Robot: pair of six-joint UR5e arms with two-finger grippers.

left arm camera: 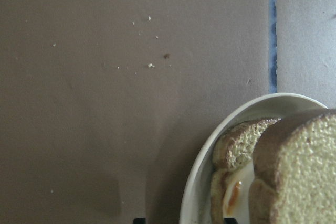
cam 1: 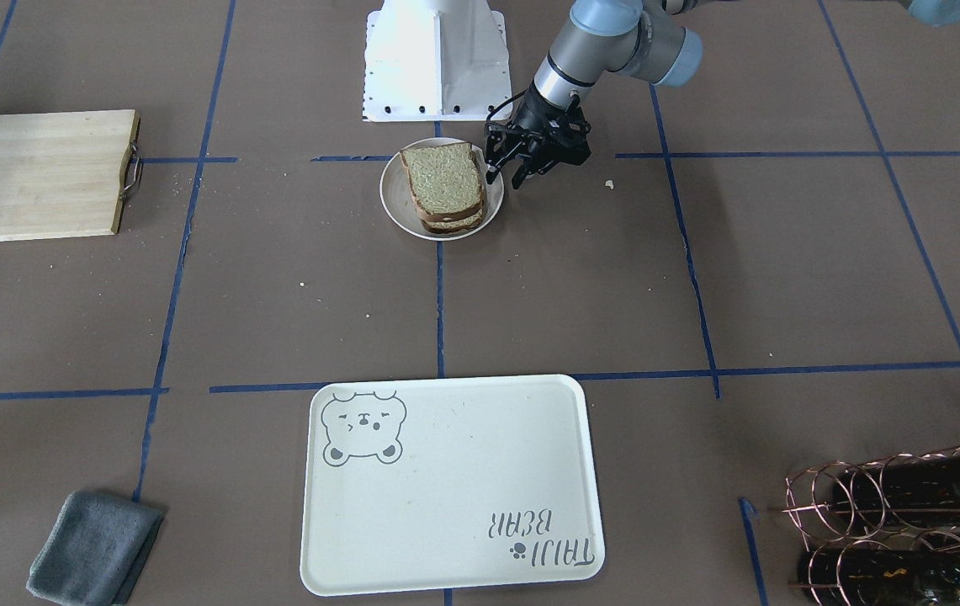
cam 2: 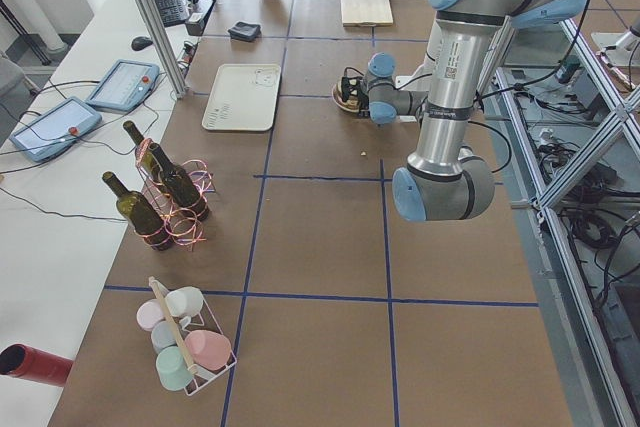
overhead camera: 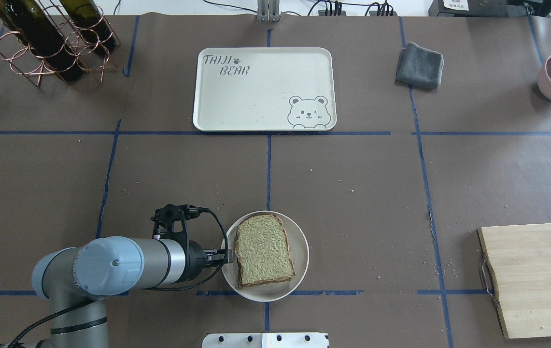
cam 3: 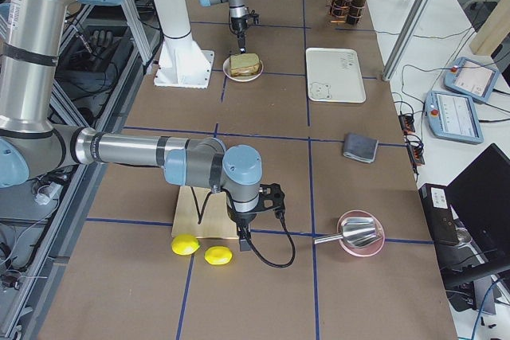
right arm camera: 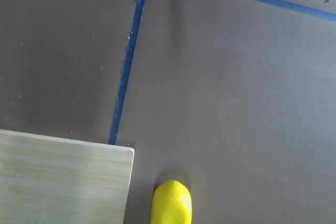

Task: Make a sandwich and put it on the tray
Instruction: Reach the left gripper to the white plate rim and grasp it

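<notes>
One sandwich [overhead camera: 263, 249] on plate [overhead camera: 302, 246], left gripper [overhead camera: 227, 254] parted, seemingly astride its nine-o'clock rim, one tray [overhead camera: 256, 92] far at twelve, right gripper [cam 3: 243, 242] jaws not tellable.

Sandwich [cam 1: 444, 183] on white plate [cam 1: 389, 198], left hand [cam 1: 506, 176] at its rim, fingers apart, tray [cam 1: 446, 492] well apart
</notes>
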